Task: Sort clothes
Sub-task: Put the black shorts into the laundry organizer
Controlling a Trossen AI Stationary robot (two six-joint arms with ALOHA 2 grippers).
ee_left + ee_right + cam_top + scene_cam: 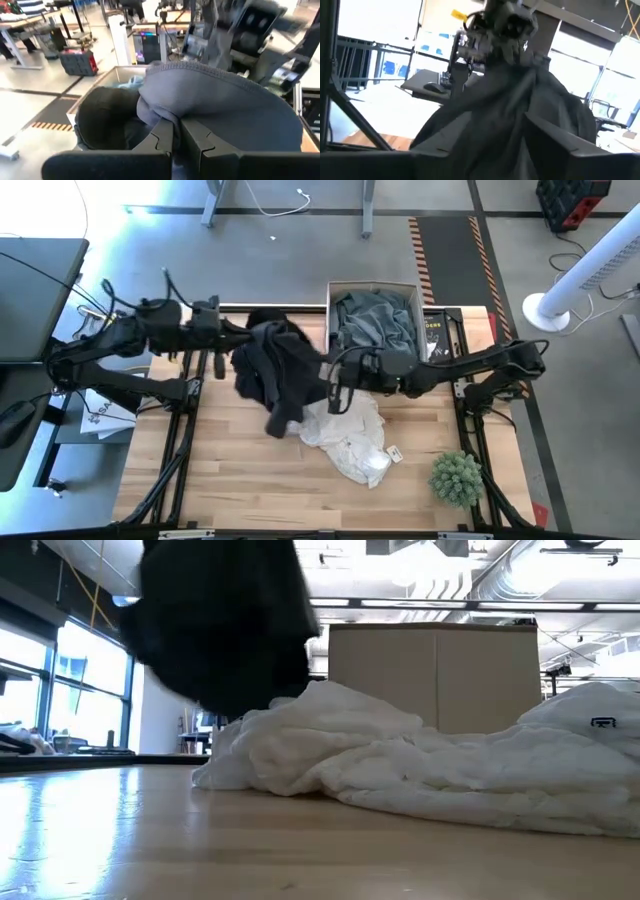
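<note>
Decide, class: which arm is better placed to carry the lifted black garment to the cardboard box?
Probably the left. Its hand is shut on the black garment, which hangs off the table beside the cardboard box. The right hand is open beside the cloth, lower down over the white garment.

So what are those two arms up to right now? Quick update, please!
Left gripper shut on black garment, lifted; right gripper open beside it. White garment lies on table below. Box behind holds grey clothes.
</note>
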